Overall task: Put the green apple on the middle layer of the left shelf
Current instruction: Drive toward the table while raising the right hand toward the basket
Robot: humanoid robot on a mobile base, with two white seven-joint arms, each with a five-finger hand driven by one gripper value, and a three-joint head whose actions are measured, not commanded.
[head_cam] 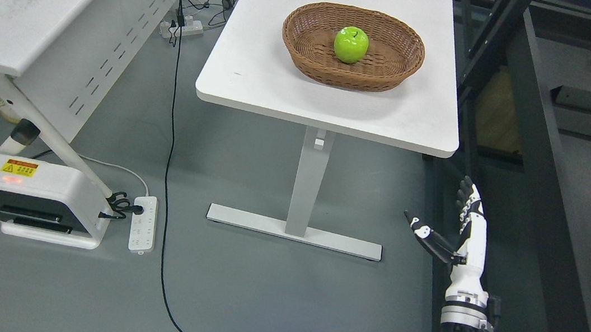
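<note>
We judge the task barely begun: the green apple (pixel 351 44) sits in the wicker basket (pixel 310 44) on the white table (pixel 262 71), at about twelve o'clock in our view, and nothing holds it. Our right hand (pixel 456 231) hangs low at about four o'clock, below the table's near right corner and well apart from the fruit, with its fingers (pixel 470 207) stretched out and the thumb splayed to the side, holding nothing. We do not see our left arm at all. What is left, as we judge it, is everything: reaching up over the basket rim, closing on the apple, lifting it clear and carrying it to the shelf. A dark shelf frame (pixel 536 133) stands at about two o'clock, but we see no shelf toward the left, so the middle layer we need is out of view. The apple looks bright, glossy and evenly green, round, upright with a small dark stem in a dimple on top, resting near the middle of the basket.
</note>
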